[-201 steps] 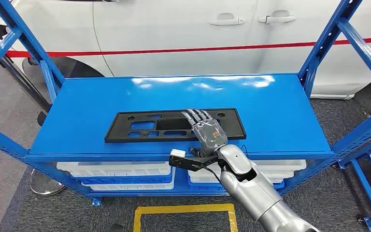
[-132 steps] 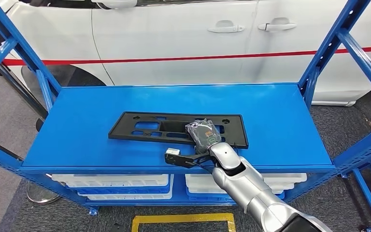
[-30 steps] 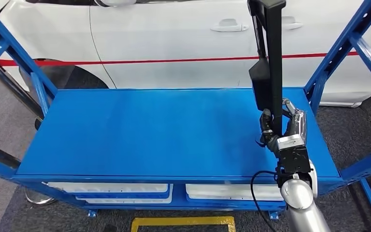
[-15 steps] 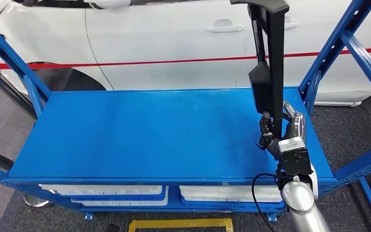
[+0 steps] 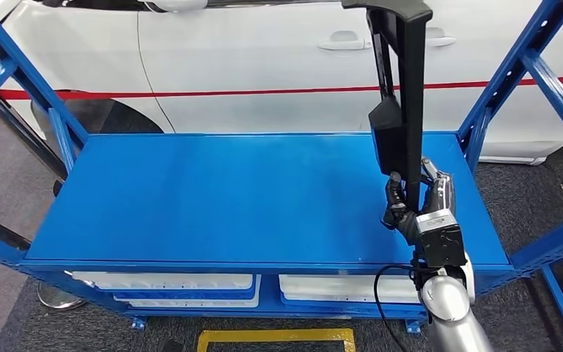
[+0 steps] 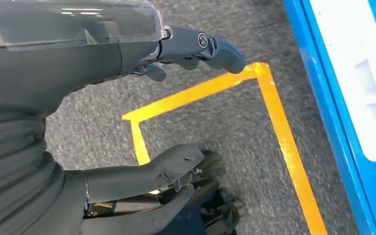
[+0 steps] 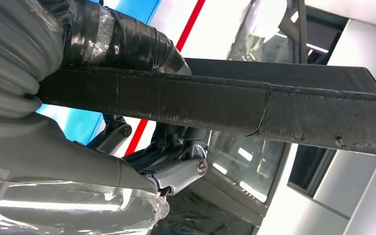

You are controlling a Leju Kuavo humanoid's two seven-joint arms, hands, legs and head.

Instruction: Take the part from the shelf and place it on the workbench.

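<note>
Black plastic, long and flat, stands on end in my right hand (image 5: pixel 418 205): the part (image 5: pixel 403 95) is lifted off the shelf (image 5: pixel 212 198) and rises straight up past the top of my head view, its lower end clamped between my thumb and dark fingers. In my right wrist view the same part (image 7: pixel 274 105) crosses the picture as a rough-textured bar, with my taped thumb (image 7: pixel 122 44) wrapped over one face and the fingers under it. I can read no brand, label or lettering on the part, on my hand, or on the shelf.

My right hand hangs above the right end of the blue shelf top, near its front edge and a little inward from the blue upright post (image 5: pixel 498 88) on that side. To the left of the hand, the shelf top runs bare blue to the far left post. White bins (image 5: pixel 168 282) sit on the tier beneath. Behind the shelf stands a white car (image 5: pixel 264 51) with a red stripe (image 5: pixel 190 93) along its doors.

My left hand (image 6: pixel 176 98) hangs low over grey carpet, fingers apart and holding nothing, above a yellow tape line (image 6: pixel 284 142) that runs beside the shelf's blue base.
</note>
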